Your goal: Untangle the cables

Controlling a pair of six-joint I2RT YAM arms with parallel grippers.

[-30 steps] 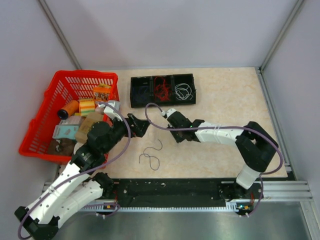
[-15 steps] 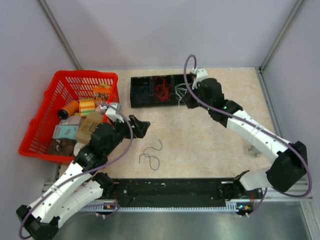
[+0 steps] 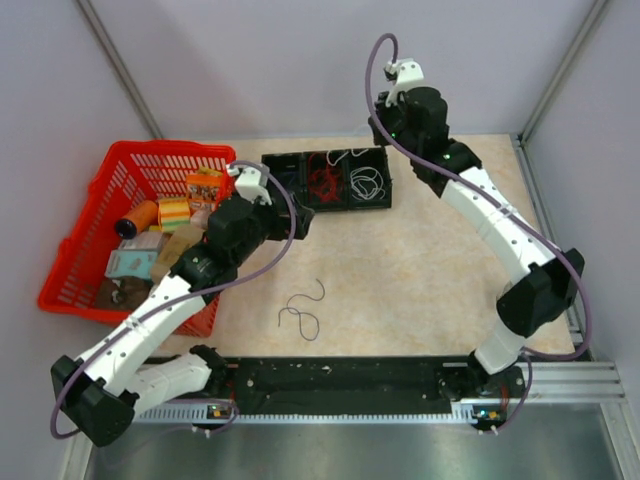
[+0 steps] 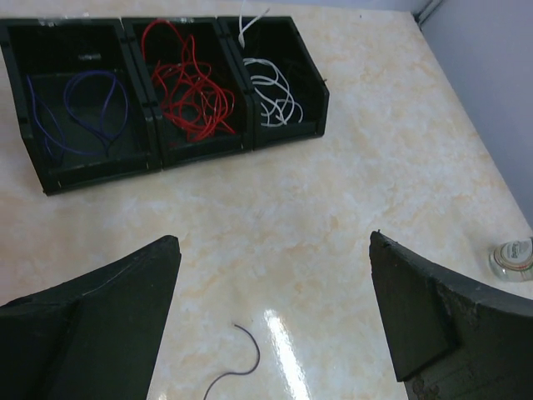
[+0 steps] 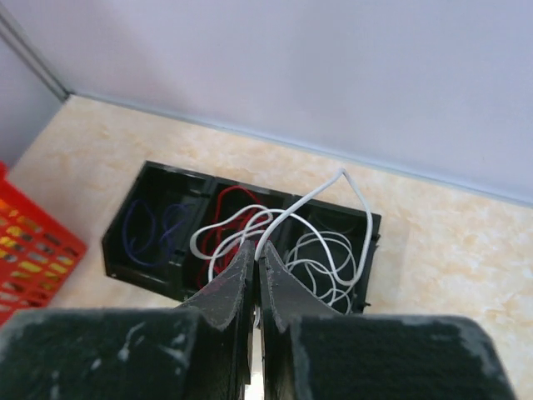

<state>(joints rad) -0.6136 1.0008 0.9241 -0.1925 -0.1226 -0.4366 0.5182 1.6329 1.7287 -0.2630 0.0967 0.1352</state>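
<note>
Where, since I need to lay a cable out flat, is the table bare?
Bare: the table's right half, between the three-bin tray and the right arm; also the strip between tray and loose dark cable. Crowded: the left, with red basket and left arm.

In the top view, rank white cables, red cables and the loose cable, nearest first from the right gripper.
1. White cables, tray right end, strand in the right gripper.
2. Red cables, tray middle.
3. Loose cable, near side of table.
</note>
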